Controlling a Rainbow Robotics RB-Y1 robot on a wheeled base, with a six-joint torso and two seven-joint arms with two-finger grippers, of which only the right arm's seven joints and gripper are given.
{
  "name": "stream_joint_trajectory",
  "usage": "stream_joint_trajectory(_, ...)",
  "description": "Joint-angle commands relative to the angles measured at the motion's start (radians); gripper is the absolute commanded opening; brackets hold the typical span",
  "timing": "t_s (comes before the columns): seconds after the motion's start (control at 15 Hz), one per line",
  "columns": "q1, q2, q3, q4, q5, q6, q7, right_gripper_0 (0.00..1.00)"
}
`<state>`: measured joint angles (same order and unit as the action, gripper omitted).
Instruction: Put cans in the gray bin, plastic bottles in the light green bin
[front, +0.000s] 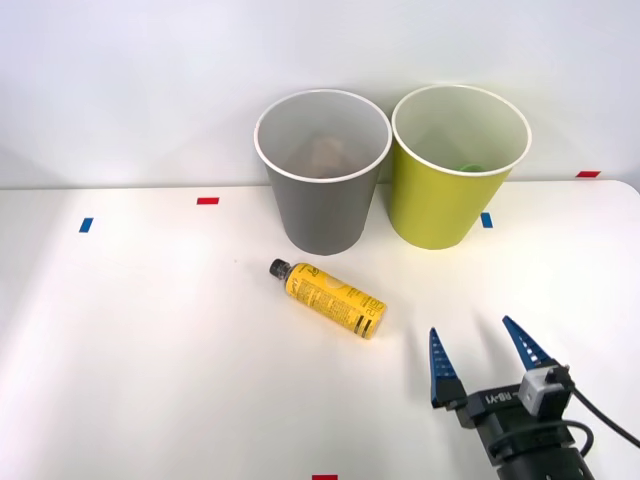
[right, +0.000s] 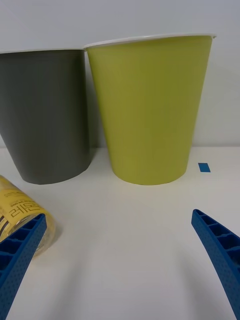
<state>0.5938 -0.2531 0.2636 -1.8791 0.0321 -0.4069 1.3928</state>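
The yellow plastic bottle (front: 328, 298) with a black cap lies on its side on the white table, in front of the gray bin (front: 322, 215). The light green bin (front: 440, 205) stands right beside the gray one. A pale pinkish shape (front: 322, 150) shows deep inside the gray bin; I cannot tell whether it is the can. My right gripper (front: 470, 326) is open and holds nothing, to the right of the bottle's base and nearer than it. In the right wrist view the bottle's base (right: 15, 210) sits by one finger of the gripper (right: 119, 215), with the light green bin (right: 150, 110) and gray bin (right: 45, 115) ahead.
Small red tape marks (front: 207, 201) and blue tape marks (front: 86, 225) dot the table. A blue mark (right: 202, 167) lies beside the light green bin. A small green thing (front: 468, 167) shows inside the light green bin. A white wall stands behind the bins.
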Motion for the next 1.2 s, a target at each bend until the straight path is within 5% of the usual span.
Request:
stream_joint_trajectory(0.07, 0.054, -0.04, 0.011, -0.002, 0.014, -0.056, 0.02, 1.0)
stream_joint_trajectory(1.2, 0.268, -0.037, 0.103, -0.002, 0.015, -0.102, 0.048, 1.0)
